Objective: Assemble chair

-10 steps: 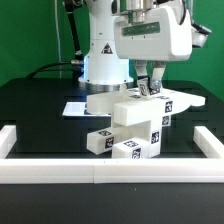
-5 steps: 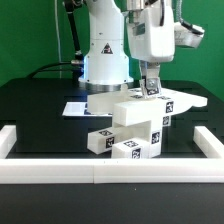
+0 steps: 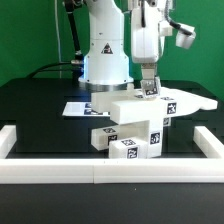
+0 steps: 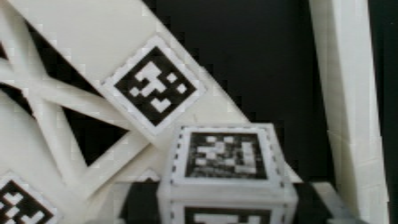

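Observation:
The partly joined chair [image 3: 135, 120] stands in the middle of the black table: a flat white plate [image 3: 170, 104] lies over stacked tagged blocks [image 3: 128, 146]. My gripper [image 3: 148, 88] comes straight down onto the plate's top and is shut on a small tagged cube [image 3: 150, 93] there. In the wrist view the cube [image 4: 226, 160] sits between my dark fingers [image 4: 143, 200], and my gripper [image 4: 228, 203] holds it from both sides. The plate's diamond-turned tag [image 4: 157, 85] lies beyond it. What the cube rests on is the white plate.
White border rails run along the front [image 3: 110, 171], the exterior view's left [image 3: 8, 140] and right [image 3: 212, 146]. The marker board [image 3: 74, 107] lies flat behind the chair, near the arm's white base [image 3: 102, 65]. A long white bar [image 4: 349, 90] shows in the wrist view.
My hand has turned about its vertical axis while staying shut on the cube. The plate beneath has swung with it and now reaches further to the exterior view's right.

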### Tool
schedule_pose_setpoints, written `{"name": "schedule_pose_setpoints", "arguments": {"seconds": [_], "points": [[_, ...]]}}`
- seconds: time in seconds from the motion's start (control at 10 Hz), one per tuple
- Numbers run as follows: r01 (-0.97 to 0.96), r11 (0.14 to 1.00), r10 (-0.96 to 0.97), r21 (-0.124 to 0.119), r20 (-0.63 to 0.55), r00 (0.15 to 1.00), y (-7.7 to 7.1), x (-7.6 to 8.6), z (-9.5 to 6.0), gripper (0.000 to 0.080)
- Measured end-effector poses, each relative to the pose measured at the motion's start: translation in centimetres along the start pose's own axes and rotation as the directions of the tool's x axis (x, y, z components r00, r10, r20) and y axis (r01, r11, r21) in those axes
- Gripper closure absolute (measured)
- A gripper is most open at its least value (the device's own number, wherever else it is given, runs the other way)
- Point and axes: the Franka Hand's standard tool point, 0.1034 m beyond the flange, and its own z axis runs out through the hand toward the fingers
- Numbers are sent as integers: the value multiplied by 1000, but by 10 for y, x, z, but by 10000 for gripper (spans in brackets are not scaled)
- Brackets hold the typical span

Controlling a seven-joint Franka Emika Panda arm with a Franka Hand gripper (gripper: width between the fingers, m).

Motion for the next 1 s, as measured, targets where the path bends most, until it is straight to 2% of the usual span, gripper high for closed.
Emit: {"name": "schedule_pose_setpoints", "arguments": {"seconds": [0.2,0.3,0.4,0.5,0.6,0.7,0.9,1.0], "points": [[-125,992,125,-1,5,992,1,-2,0,511],[-164,986,164,-2,5,986,1,-2,0,436],[-126,992,126,-2,5,992,1,-2,1,300],[-89,996,89,-1,5,996,1,-2,0,300],[-41,999,41,-2,4,999,0,1,0,181],[7,1000,-7,-9,5,1000,0,2,0,160],[243,970,-242,-23,9,970,0,-1,-1,151],[359,933,-359,-21,10,933,-2,-2,-1,151]]}}
